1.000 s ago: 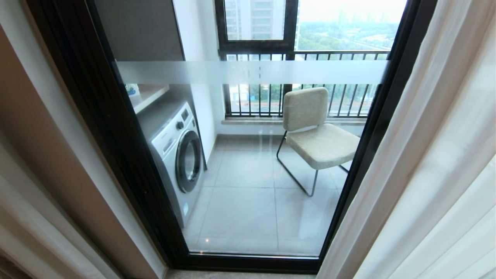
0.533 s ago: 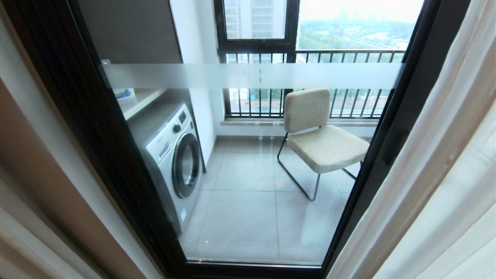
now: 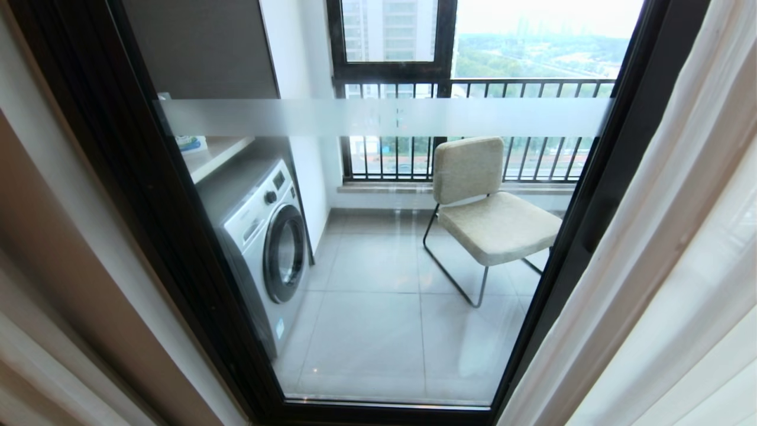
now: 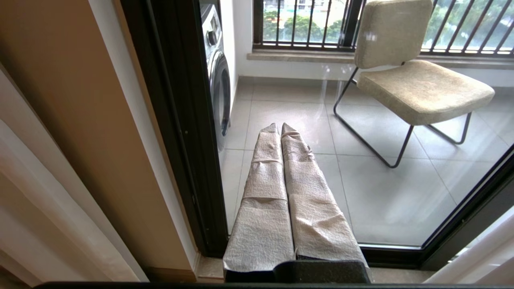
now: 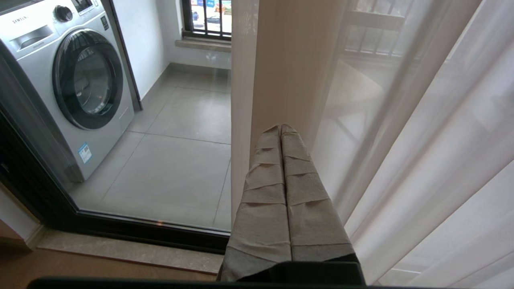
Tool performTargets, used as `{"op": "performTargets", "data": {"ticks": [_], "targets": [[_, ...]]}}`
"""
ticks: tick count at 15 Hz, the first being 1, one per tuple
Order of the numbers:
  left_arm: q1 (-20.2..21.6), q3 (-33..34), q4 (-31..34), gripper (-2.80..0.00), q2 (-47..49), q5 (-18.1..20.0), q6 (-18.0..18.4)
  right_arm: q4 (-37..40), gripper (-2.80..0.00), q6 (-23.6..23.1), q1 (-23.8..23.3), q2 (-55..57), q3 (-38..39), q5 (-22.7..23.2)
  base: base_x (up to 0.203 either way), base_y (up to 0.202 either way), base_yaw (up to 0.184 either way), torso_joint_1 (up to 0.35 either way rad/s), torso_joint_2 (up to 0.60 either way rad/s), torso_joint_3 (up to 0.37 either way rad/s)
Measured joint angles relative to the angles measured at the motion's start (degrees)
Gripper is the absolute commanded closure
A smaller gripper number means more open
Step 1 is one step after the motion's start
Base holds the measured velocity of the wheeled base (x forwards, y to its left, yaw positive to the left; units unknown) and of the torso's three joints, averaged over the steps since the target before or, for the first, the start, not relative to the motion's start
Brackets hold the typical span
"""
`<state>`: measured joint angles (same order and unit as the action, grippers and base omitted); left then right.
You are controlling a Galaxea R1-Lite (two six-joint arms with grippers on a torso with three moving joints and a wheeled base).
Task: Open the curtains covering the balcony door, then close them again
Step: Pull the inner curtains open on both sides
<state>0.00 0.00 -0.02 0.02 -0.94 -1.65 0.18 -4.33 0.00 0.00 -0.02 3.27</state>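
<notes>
Cloth-wrapped and pressed together on nothing, the right gripper [image 5: 281, 127] is pointing at the hanging edge of the sheer curtain [image 5: 401, 132], which is running floor to top just ahead on the robot's right. The left gripper [image 4: 280, 126], likewise together, is facing the bare balcony door [image 3: 378, 248], farther from that curtain.

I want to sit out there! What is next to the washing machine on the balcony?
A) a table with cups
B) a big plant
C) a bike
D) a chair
D: through the door glass, a beige chair on thin metal legs stands on the tiles across from the washer, in front of the railing.
</notes>
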Motion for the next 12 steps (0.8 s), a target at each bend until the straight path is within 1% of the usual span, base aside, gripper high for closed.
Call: {"op": "performTargets", "data": {"ticks": [12], "targets": [[0.0,-0.02,0.02,0.0,0.0,0.01,0.0,-0.02,0.0,-0.48,0.0,0.0,0.0,-0.03,0.0,0.0,0.0,0.0,0.0,0.0]]}}
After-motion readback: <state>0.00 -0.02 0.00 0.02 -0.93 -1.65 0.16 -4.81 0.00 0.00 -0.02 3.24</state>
